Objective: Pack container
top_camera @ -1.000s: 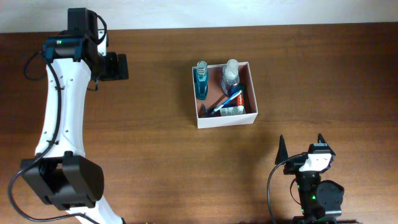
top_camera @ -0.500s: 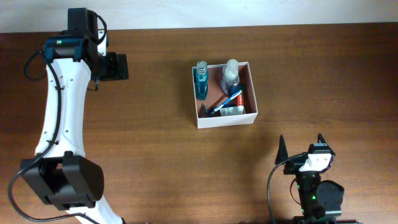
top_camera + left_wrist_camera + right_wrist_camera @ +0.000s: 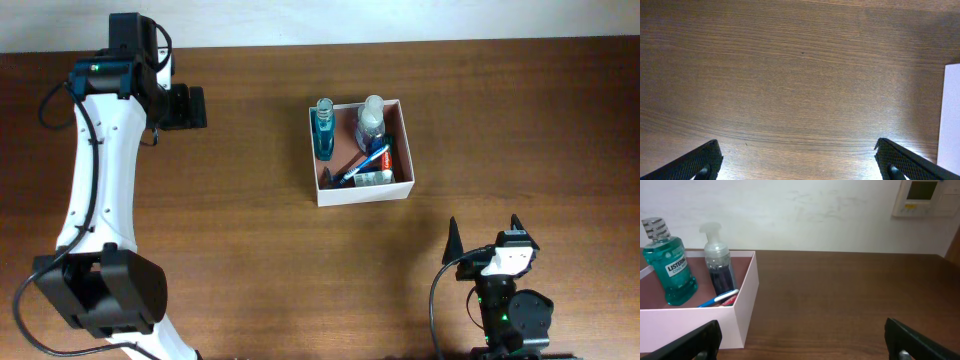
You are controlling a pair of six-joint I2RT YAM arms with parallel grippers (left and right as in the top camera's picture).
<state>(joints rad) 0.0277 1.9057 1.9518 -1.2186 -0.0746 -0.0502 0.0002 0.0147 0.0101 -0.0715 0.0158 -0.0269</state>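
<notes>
1. Nothing has moved in the last second: both arms sit where they were, and the box contents have not shifted. I judge packing finished or paused (no loose item shows on the dark brown wooden table [image 3: 240,230]).
2. The left gripper [image 3: 203,107] hangs far left, jaws wide, empty.
3. The right gripper [image 3: 484,232] waits at the near edge, also wide and empty.
4. The square white-walled container with a reddish-brown inside [image 3: 365,193] sits right of centre, well apart from both grippers.
5. Inside it stand a teal mouthwash bottle [image 3: 324,132] and a clear pump bottle [image 3: 371,125], while a blue toothbrush [image 3: 368,162] and a white tube [image 3: 372,178] lie flat.
</notes>
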